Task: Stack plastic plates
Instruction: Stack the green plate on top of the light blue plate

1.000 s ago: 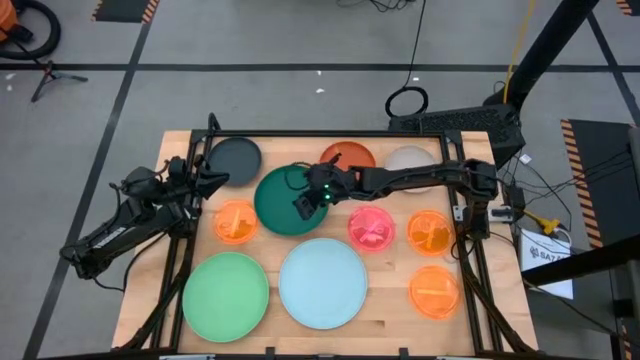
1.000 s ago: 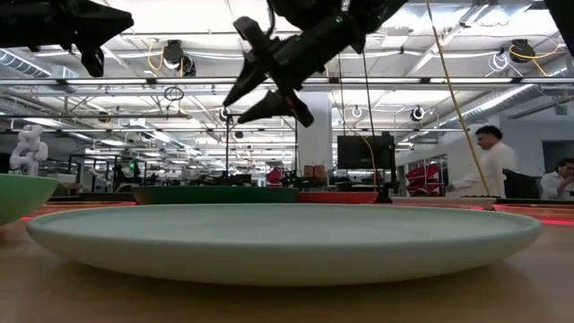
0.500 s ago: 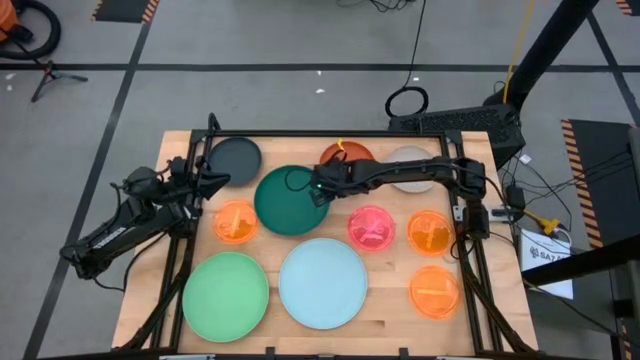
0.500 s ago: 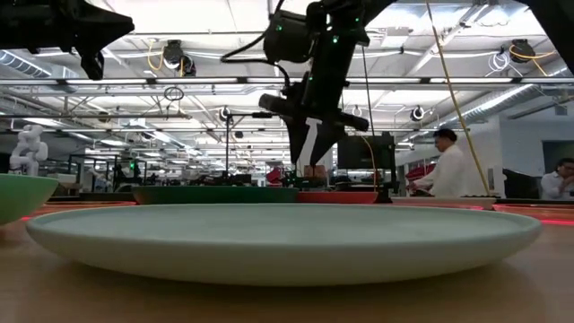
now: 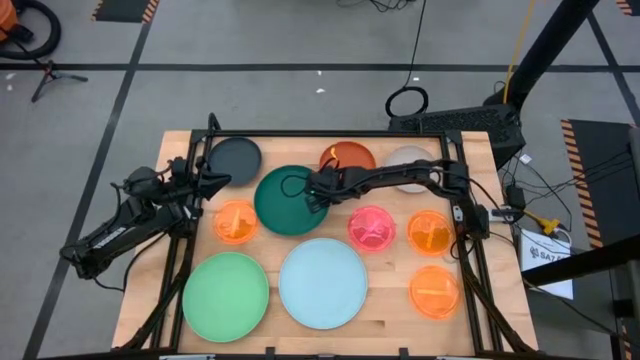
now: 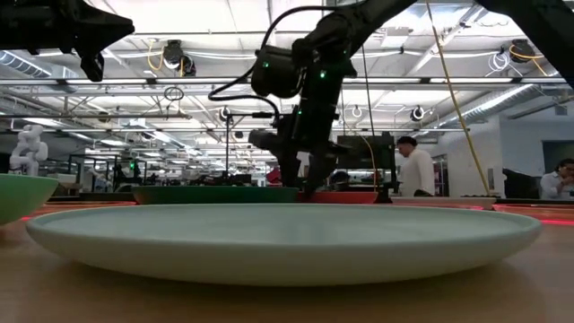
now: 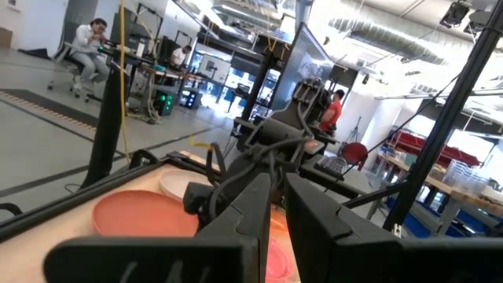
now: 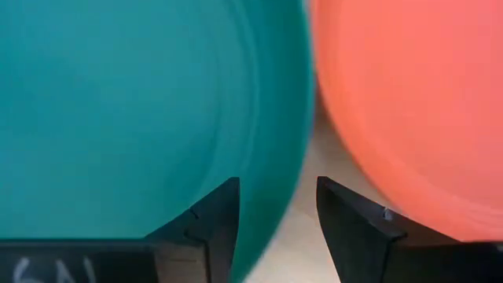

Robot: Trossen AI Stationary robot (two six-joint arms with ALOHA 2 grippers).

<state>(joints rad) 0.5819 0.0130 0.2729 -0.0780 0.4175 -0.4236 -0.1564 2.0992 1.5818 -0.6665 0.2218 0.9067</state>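
**Right gripper astride the rim of the teal plate, no stack yet**

As far as the pictures show, no plate lies on another, so the stacking is not begun and all of it is left. Along the near edge of the wooden table [image 5: 395, 320] lie the large light green round plastic plate [image 5: 226, 296] and the large pale blue round plastic plate [image 5: 322, 283], with a small translucent orange plate [image 5: 434, 291] toward the right edge. Farther in are two more small orange plates [image 5: 235, 222] [image 5: 430, 232] and a small pink one [image 5: 371, 228]. Behind them the large dark teal round plate [image 5: 288, 202] sits near the middle, and along the far edge lie the dark grey plate [image 5: 234, 156], the red-orange plate [image 5: 349, 155] and the whitish plate [image 5: 407, 159].

The right gripper [image 8: 271, 216] is stretched far across and lowered to the teal plate's rim, just beside the red-orange plate. Its fingers are apart, one over the teal rim and one outside it, not yet clenched. The left gripper [image 7: 277, 208] waits raised near the left edge, fingers nearly together and holding nothing.
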